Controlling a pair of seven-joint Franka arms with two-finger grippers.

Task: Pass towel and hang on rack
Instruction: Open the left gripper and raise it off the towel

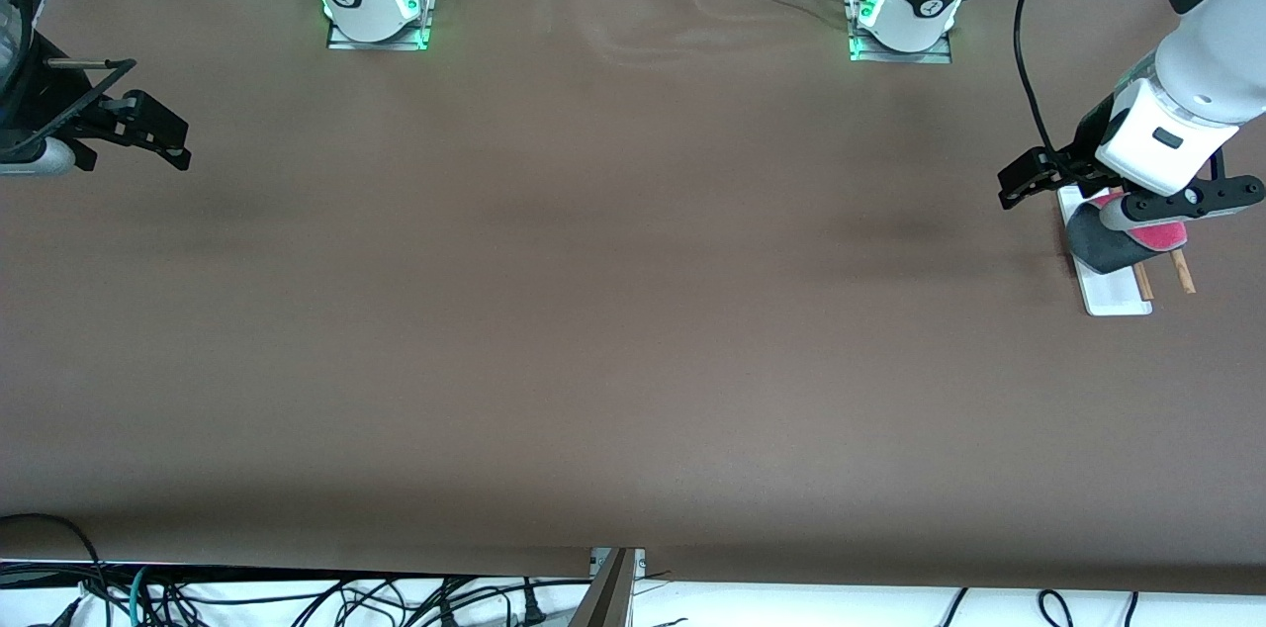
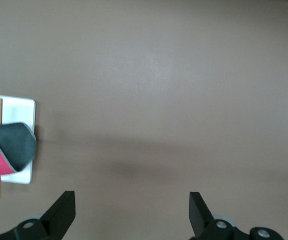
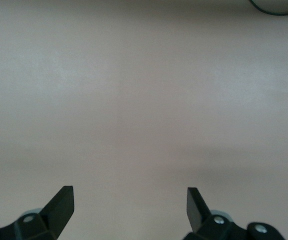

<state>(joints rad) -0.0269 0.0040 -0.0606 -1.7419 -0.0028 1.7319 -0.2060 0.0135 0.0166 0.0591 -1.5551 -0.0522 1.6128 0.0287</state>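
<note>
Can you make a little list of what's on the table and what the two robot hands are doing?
towel: pink and grey, draped over the rack's rods
rack: white base, wooden rods, at the left arm's end of the table
left gripper: open, empty, beside the rack, not touching the towel
right gripper: open, empty, waiting over bare table at the right arm's end
table: brown
task: looks done, towel hangs on rack
</note>
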